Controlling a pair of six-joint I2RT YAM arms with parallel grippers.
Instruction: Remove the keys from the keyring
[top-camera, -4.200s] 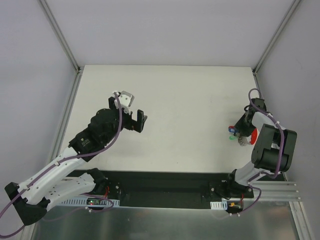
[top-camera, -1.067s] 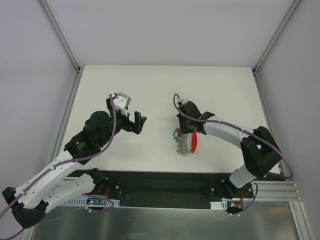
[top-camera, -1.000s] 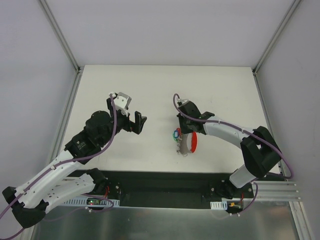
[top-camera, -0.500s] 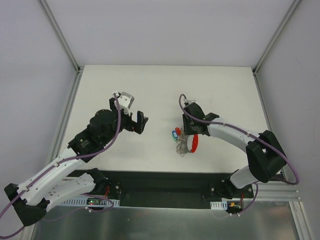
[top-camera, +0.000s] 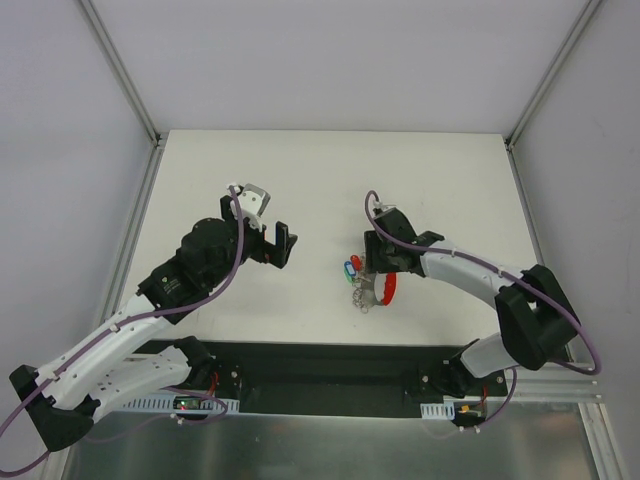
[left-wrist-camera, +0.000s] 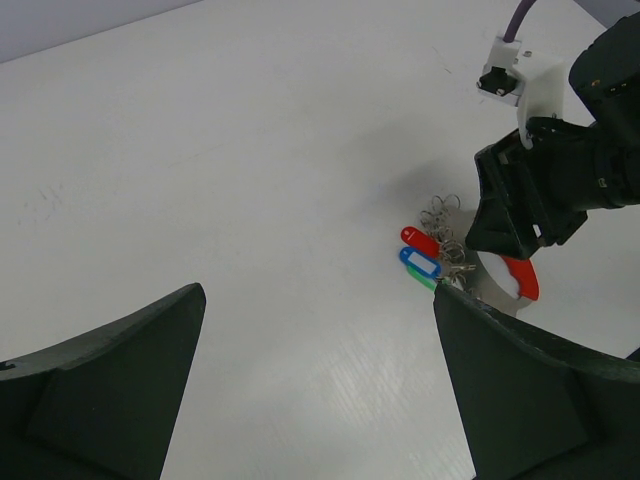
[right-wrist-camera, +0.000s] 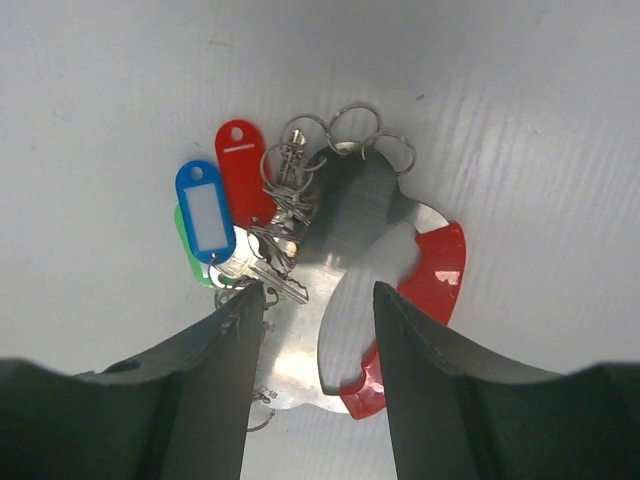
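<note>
Keyring (right-wrist-camera: 440, 272) lies flat on the table (top-camera: 430, 180), right of centre, with keys (right-wrist-camera: 282, 240) and coloured tags (right-wrist-camera: 205, 215) bunched beside it. Right gripper (right-wrist-camera: 315, 295) hangs just above, jaws parted, holding nothing; probably lined up to pin it. Left gripper (left-wrist-camera: 318, 300) is wide open, empty, well apart, likely the puller.

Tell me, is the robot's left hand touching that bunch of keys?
Apart. The top view shows a strip of bare table between the open left hand and the bunch of keys.
</note>
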